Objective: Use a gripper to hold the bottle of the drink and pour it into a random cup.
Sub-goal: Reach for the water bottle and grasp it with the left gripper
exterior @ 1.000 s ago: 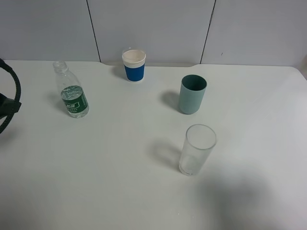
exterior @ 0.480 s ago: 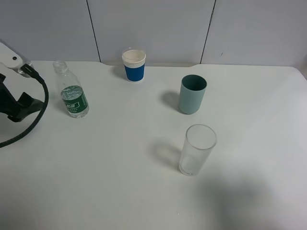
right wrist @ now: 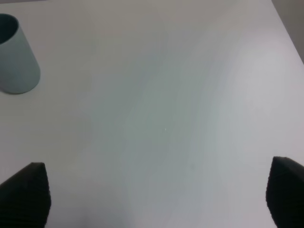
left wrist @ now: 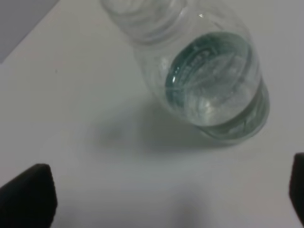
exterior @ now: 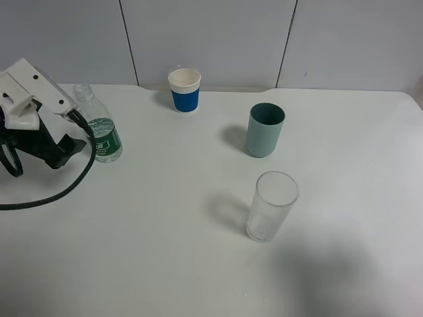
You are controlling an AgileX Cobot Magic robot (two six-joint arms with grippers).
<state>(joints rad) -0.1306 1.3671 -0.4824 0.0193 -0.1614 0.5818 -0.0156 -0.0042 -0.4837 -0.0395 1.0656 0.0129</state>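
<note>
One bottle (exterior: 104,140), one paper cup (exterior: 185,90), one teal cup (exterior: 265,130), one tumbler (exterior: 271,207); left pincer (left wrist: 164,194) gaping.

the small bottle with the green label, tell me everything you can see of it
The bottle is small, clear plastic, with a ribbed shoulder, a clear neck and a green label band with white print round its lower half. It stands upright on the white table, at its far left, left of the blue-sleeved paper cup. Its contents look clear; how full it is cannot be told. The open left gripper is close beside it, fingertips short of it, nothing gripping it.
</note>
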